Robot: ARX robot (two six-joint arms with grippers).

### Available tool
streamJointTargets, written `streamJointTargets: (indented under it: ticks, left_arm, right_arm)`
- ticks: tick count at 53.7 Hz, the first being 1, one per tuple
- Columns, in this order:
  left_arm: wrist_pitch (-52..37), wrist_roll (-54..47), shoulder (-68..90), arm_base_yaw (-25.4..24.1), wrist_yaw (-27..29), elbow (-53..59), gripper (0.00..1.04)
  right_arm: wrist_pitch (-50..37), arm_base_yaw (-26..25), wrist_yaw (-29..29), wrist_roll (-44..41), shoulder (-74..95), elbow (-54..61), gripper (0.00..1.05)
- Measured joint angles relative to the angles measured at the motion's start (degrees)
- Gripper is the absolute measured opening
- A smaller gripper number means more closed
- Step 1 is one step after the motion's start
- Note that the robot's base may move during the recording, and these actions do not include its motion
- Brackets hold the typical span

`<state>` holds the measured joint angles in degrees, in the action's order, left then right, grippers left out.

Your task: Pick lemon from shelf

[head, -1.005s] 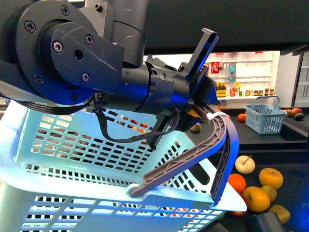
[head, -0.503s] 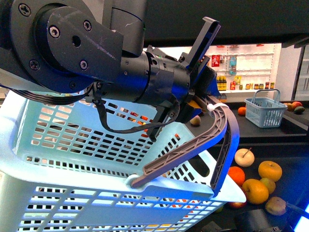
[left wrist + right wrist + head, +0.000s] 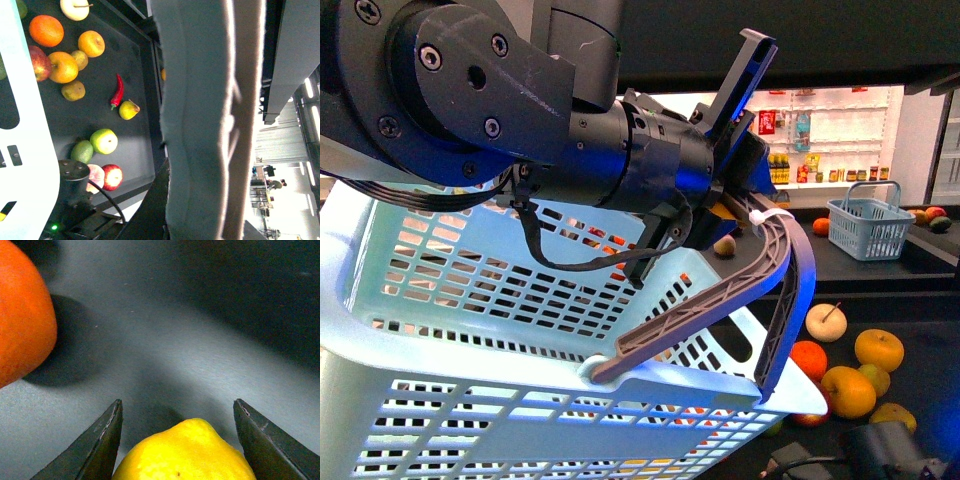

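**Closing on the lemon.** The lemon (image 3: 185, 455) lies on the shelf (image 3: 200, 330), between my right fingers (image 3: 100, 445). Its tapered end sits just inside the fingertips. These fingers are released and stand one on each flank of the fruit. Dark shelf shows between fruit and finger near the tips. Closer to the wrist the frame cuts off, so I cannot tell whether there is any contact there.

An orange (image 3: 22, 315) sits beyond the outer side of one finger, well apart, and should not interfere.

To do this step well, I would:
- keep the fruit centred between the fingers;
- advance until the fingers flank its widest part rather than the taper;
- close slowly and evenly, since the skin looks smooth and the oval may squirt forward out of the tips;
- lift straight off the shelf.

My left fingers (image 3: 745, 95) are grasping the handle (image 3: 720, 300) of the basket (image 3: 470, 300), which hangs tilted from them.
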<state>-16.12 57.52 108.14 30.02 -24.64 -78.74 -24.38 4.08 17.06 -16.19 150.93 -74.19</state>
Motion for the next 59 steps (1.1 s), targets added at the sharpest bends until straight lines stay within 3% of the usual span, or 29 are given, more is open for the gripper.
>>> streamJointTargets:
  ticks: [20,32,43,59]
  left_arm:
    - [0.00,0.02,0.00,0.00,-0.02,0.02,0.07]
    - [0.00,0.02,0.00,0.00,-0.02,0.02,0.07]
    - [0.00,0.15,0.00,0.00,-0.04,0.02,0.07]
    - [0.00,0.15,0.00,0.00,-0.02,0.02,0.07]
  right_arm:
    - [-0.70,-10.80,-0.50,0.87,-13.40,7.54,0.62]
    - [0.02,-15.96,1.92,8.35,-28.37,9.40,0.62]
    - [0.11,-13.92,3.98,15.76,-39.43,10.86,0.62]
    - [0.11,-3.96,3.23,26.75,-45.75,11.72,0.62]
